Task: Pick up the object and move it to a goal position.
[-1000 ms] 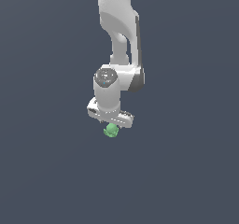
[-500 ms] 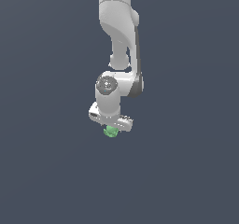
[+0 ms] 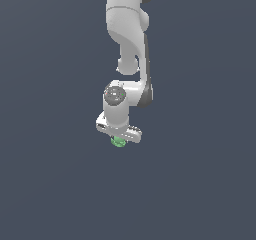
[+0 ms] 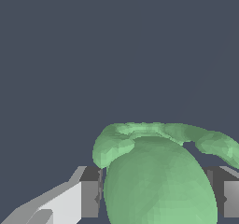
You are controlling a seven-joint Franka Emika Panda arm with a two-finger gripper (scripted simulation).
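The object is a small bright green lumpy blob [image 3: 118, 142] just under the white hand of my arm in the exterior view. In the wrist view the object [image 4: 158, 181] fills the space between my two fingers. One finger pad [image 4: 91, 197] stands on one side and the other finger pad [image 4: 224, 197] on the opposite side. My gripper [image 3: 119, 140] is open around the object. It rests on the plain dark grey-blue ground.
The white arm [image 3: 127, 39] rises from the hand to the top edge of the exterior view. Only the plain dark grey-blue background [image 3: 45, 184] shows around it.
The arm and hand have shifted slightly toward the exterior view's right and a little downward. The gripper is still open.
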